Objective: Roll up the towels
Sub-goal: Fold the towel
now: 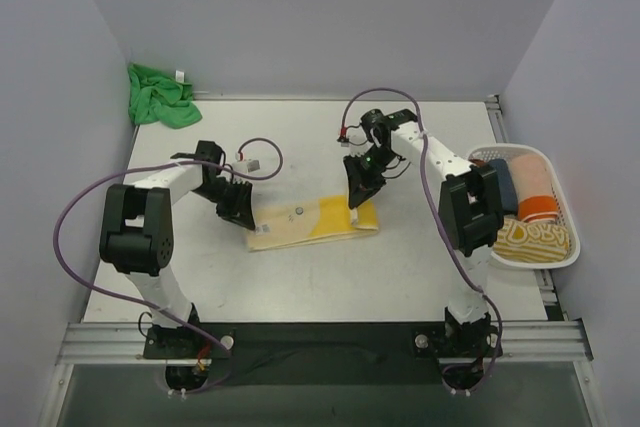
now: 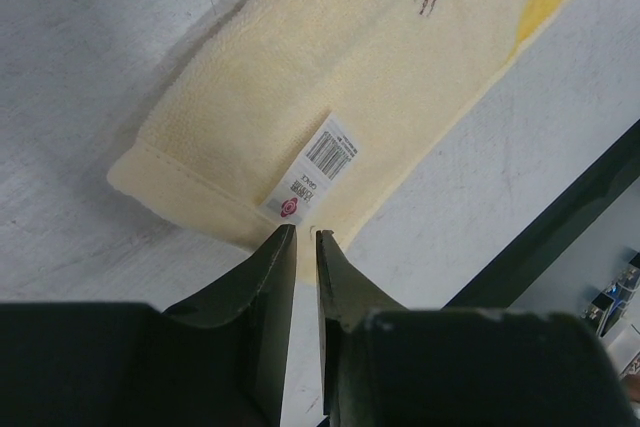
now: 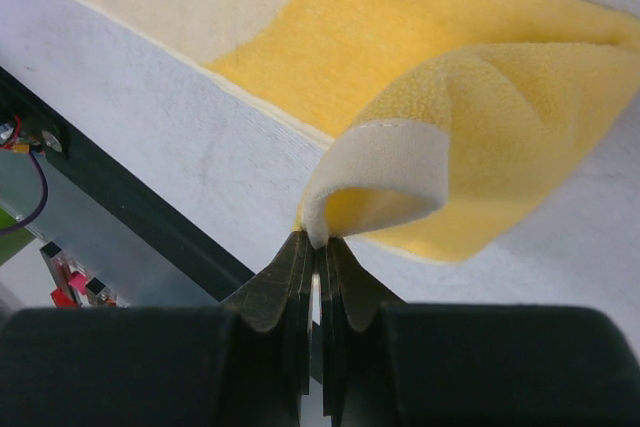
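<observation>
yellow towel (image 1: 300, 224) lay flat on the table (image 1: 300, 147) between the arms. right gripper (image 3: 318, 239) was clamped on its corner, folded up and over. left gripper (image 2: 306, 233) sat at the other hem, jaws nearly together; grip could not be told. green towel (image 1: 160, 95) lay bunched in the far left corner.

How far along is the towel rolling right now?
Done: what look like rolled towels sit in the basket. In hand: the yellow towel lies as a flat strip; the right gripper pinches one end, curled up, while the left gripper is nearly closed at the other end. Left: rolling it, then the green towel, crumpled at the far left corner.
</observation>
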Motion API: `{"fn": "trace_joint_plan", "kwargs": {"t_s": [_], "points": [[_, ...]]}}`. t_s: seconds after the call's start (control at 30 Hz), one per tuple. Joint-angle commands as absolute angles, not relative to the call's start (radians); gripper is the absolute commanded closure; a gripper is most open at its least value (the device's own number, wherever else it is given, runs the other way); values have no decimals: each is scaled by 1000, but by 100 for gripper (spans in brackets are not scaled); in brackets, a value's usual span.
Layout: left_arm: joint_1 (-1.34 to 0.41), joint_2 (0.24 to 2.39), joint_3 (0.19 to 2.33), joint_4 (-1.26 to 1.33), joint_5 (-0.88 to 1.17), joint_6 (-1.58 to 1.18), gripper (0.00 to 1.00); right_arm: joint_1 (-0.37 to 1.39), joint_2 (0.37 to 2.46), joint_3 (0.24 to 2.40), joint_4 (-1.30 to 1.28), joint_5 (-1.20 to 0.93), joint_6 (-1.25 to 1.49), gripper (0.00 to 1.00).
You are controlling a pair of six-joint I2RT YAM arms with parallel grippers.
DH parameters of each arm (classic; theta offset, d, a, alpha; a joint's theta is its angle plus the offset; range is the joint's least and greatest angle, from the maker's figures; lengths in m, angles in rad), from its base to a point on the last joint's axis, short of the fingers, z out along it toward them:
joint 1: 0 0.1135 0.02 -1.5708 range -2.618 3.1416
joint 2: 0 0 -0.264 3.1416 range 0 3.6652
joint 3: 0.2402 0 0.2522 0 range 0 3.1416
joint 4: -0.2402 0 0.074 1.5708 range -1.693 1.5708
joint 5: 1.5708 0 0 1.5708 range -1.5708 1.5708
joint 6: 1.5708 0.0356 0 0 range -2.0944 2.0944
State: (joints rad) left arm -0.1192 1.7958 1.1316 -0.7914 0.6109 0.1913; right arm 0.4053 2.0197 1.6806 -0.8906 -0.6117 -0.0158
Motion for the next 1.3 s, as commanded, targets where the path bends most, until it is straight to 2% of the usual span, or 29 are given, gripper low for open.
{"fn": "trace_joint_plan", "kwargs": {"t_s": [0.0, 0.6, 0.83, 0.93, 0.97, 1.07, 1.17, 1.27], "points": [[-121, 1792, 1147, -765, 630, 187, 75, 429, 2062, 1743, -937, -644, 0, 100], [-120, 1779, 1112, -764, 627, 196, 72, 503, 2187, 1778, -933, -655, 28, 100], [-120, 1764, 1112, -764, 640, 199, 67, 520, 2236, 1813, -934, -649, 26, 100], [-115, 1744, 1114, -769, 693, 207, 59, 522, 2246, 1821, -937, -653, 25, 85], [-114, 1724, 1114, -769, 707, 206, 58, 522, 2243, 1822, -936, -657, 25, 74], [-114, 1680, 1112, -779, 752, 212, 57, 520, 2209, 1838, -936, -676, 25, 65], [-118, 1635, 1106, -791, 761, 236, 58, 505, 2142, 1842, -936, -713, 14, 62], [-132, 1611, 1092, -792, 730, 248, 61, 471, 2082, 1841, -934, -721, 8, 64]]}}
